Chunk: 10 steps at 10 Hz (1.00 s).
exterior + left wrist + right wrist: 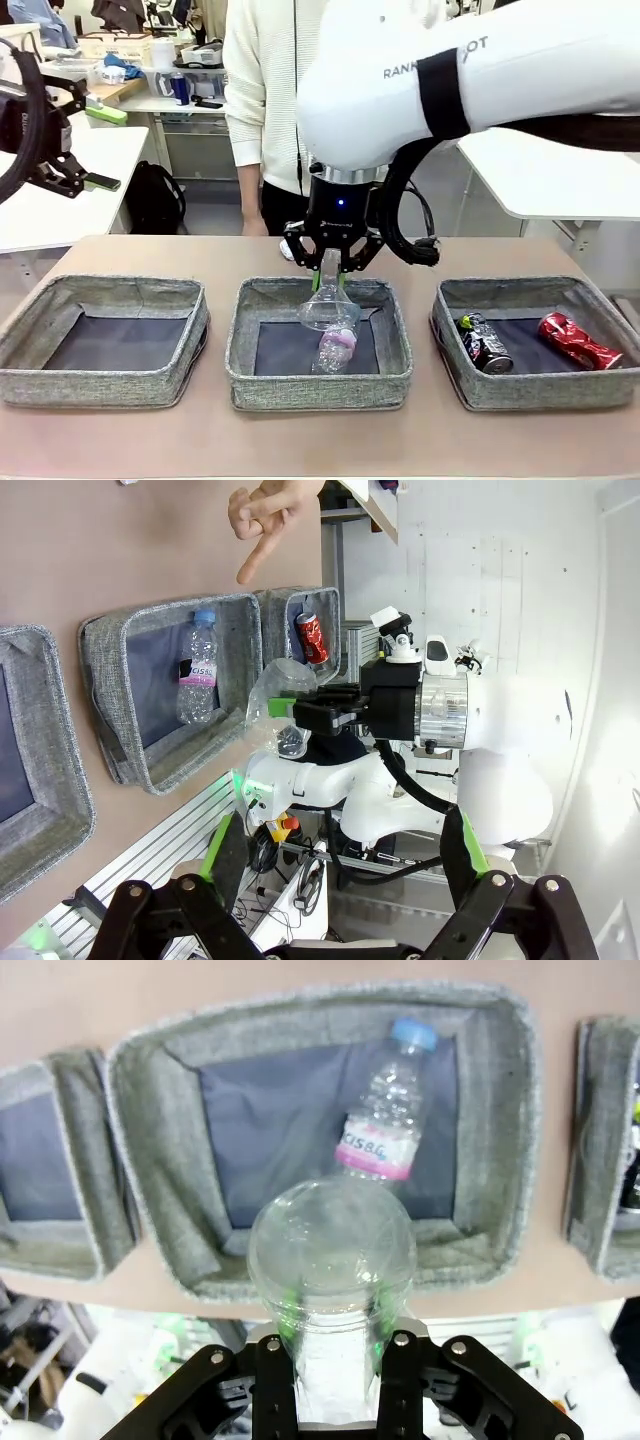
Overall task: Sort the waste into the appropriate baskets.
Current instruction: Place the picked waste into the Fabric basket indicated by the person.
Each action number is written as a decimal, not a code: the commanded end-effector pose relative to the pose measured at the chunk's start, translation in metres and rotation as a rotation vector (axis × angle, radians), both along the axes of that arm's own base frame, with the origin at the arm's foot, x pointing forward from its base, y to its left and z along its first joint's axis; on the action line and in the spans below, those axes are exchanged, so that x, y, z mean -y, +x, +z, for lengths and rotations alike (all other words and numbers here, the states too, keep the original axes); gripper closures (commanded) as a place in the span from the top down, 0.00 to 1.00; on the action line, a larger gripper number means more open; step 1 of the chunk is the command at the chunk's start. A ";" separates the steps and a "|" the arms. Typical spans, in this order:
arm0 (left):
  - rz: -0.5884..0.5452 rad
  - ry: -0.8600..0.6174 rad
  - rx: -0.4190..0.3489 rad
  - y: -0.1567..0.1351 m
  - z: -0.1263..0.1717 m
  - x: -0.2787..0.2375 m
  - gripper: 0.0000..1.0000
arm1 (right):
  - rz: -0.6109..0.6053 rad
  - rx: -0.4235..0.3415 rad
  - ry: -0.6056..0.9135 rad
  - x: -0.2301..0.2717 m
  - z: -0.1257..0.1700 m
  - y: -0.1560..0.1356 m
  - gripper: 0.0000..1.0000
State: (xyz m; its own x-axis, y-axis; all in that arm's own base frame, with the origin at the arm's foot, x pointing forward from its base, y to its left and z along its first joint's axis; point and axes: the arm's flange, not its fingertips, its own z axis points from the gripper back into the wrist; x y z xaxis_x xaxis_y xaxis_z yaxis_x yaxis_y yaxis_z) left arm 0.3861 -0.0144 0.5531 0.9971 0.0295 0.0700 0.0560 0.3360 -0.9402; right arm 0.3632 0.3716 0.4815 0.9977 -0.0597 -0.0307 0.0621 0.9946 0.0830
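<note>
Across the brown counter [120,440], my right tool [331,262] grips crumpled clear plastic [328,305] over the middle basket [262,375]; left tool [340,865] released. Bottle [385,1125] label partly legible; arm print reads "RANK".

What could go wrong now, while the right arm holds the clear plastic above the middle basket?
1. The right end effector pinches only the narrow end of the crumpled clear plastic; it might slip or spring sideways on release.
2. The plastic hangs near the middle basket front wall, so it could catch the rim.
3. It may land on the bottle and roll.
</note>
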 end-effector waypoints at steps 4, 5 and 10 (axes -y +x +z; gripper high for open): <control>-0.003 -0.002 0.002 -0.002 0.003 0.000 1.00 | 0.009 -0.010 0.025 0.005 0.005 0.000 1.00; -0.003 -0.002 0.002 -0.002 0.003 0.000 1.00 | 0.002 -0.007 0.029 0.007 0.005 0.001 1.00; -0.003 -0.002 0.002 -0.002 0.003 0.000 1.00 | -0.045 0.001 0.068 0.023 0.007 -0.001 1.00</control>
